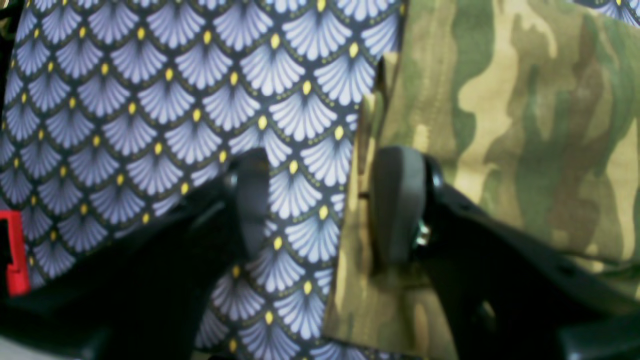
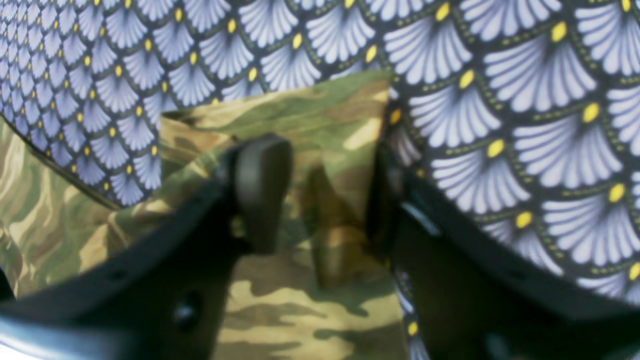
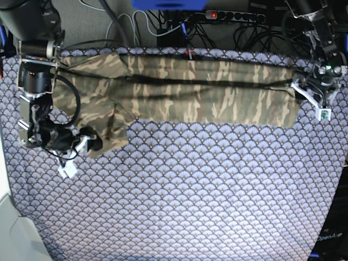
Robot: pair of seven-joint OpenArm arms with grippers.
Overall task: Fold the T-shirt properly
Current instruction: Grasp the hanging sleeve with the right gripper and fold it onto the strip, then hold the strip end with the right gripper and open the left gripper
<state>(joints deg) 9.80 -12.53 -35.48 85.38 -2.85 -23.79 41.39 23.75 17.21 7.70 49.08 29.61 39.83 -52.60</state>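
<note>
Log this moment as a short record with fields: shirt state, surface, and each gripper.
shirt: camouflage-print cloth T-shirt, laid as a long band across the far side, one sleeve hanging toward the near left
surface: purple-grey fan-scale patterned cloth covering the table
left gripper: open, jaws astride the shirt's edge, one finger over the patterned cloth
right gripper: open, shirt fabric lying between its jaws
fold: not finished

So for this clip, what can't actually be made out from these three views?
- Base view: T-shirt collar and far sleeve, hidden by its folded layers.
- Base view: right gripper's jaws partly hidden by its arm and cables.
- Left wrist view: left gripper blurred; contact with the shirt hem unclear.
- Patterned cloth cut off by the frame edges.
</note>
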